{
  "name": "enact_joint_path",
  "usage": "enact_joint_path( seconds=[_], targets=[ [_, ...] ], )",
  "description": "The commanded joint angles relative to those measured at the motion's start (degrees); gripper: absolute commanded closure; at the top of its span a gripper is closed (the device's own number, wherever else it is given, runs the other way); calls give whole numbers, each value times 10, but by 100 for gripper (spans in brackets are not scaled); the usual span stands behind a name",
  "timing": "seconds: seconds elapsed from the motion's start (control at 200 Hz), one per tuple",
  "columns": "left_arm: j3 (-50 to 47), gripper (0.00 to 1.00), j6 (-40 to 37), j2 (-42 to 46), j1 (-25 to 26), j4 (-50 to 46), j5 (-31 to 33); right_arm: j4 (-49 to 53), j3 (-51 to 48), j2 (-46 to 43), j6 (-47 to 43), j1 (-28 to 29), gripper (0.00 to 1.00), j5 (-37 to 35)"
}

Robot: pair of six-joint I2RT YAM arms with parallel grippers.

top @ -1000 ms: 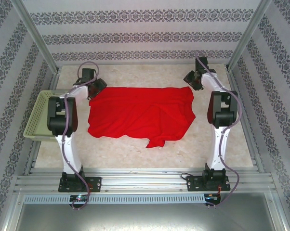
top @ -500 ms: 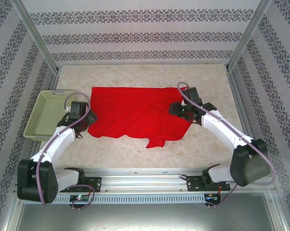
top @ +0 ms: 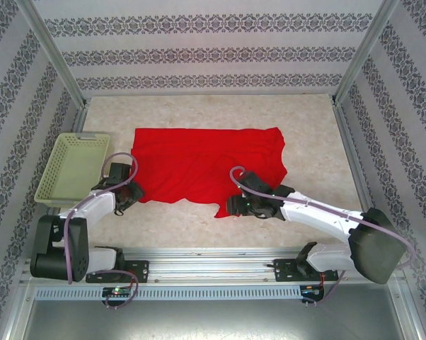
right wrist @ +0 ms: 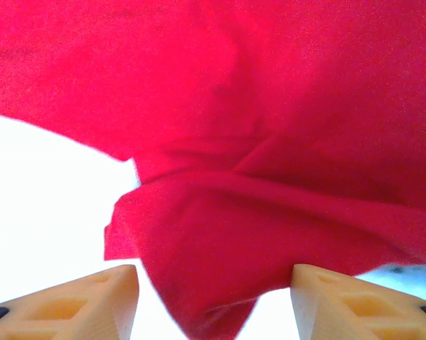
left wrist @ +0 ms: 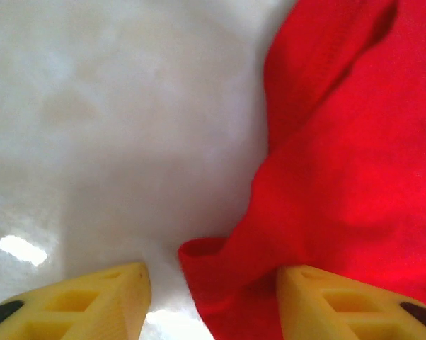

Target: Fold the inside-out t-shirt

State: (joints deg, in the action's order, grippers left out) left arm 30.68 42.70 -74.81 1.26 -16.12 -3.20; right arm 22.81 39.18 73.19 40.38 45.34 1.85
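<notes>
item: the inside-out t-shirt (top: 206,159), bright red, thin cloth. lies flat on the table (top: 312,134), about mid-table, long axis running left to right. a loose flap (top: 227,207) sticks out from its near edge, right of centre.

tool, left: left gripper (top: 130,195), low over the table at the shirt's near-left corner. in the left wrist view the left gripper (left wrist: 211,283) has its yellow fingers (left wrist: 93,301) spread. the rolled corner of the cloth (left wrist: 213,258) lies in the gap, nearer the right finger. nothing is pinched.

tool, right: right gripper (top: 232,205), reaching in from the right, down at the flap on the near edge. in the right wrist view the right gripper (right wrist: 214,283) also stands spread, and the flap's tip (right wrist: 206,297) hangs between the fingers (right wrist: 354,301). no grip is visible.

key relation: the shirt lies on the far side of both tools, and each tool faces a point on the near hem. the left arm is nearer the left corner, the right arm nearer the flap. judged: each needs only to press together on the cloth between its fingers, then carry the near edge across the long axis toward the far side.

other: pale green basket (top: 71,166), on the left, apart from the shirt.
</notes>
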Motion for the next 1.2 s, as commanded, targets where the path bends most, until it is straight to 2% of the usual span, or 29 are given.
enact_joint_path(
  seconds=[0.0,0.085,0.17,0.23,0.285,0.37,0.54,0.635,0.679,0.739,0.804,0.909,0.959,1.014,1.069,1.134,1.194],
  targets=[
    [17,57,0,-50,-4,71,-49,-35,-12,33,45,10,45,-25],
    [28,65,-4,-67,-4,76,-62,-29,11,57,43,10,57,-33],
    [38,77,-14,-71,-3,70,-69,2,37,62,36,14,78,-66],
    [44,85,-20,-62,-1,50,-67,57,55,53,40,15,91,-118],
    [45,92,-26,-43,4,30,-59,105,60,33,48,14,97,-160],
    [41,99,-34,-4,20,-6,-34,160,57,-7,50,13,100,-200],
    [63,100,-45,95,76,-134,75,265,76,-78,40,7,100,-239],
    [66,100,-52,146,102,-177,147,271,94,-93,19,4,97,-224],
    [67,100,-56,148,103,-180,161,262,102,-86,10,-3,96,-214],
    [78,100,-68,128,103,-171,150,236,113,-66,-6,-25,94,-178],
    [100,95,-77,90,103,-150,123,200,125,-37,-25,-57,93,-137],
    [148,87,-83,1,97,-118,107,162,154,25,-54,-102,91,-125],
    [171,81,-83,-44,81,-105,80,157,174,60,-67,-121,88,-111],
    [193,72,-81,-93,64,-93,48,143,190,95,-81,-137,76,-91],
    [207,60,-82,-127,57,-84,42,134,200,126,-92,-146,66,-85],
    [219,51,-83,-146,55,-90,38,131,207,152,-100,-154,60,-95],
    [210,48,-81,-131,55,-92,35,140,208,158,-105,-160,57,-106]
  ],
)
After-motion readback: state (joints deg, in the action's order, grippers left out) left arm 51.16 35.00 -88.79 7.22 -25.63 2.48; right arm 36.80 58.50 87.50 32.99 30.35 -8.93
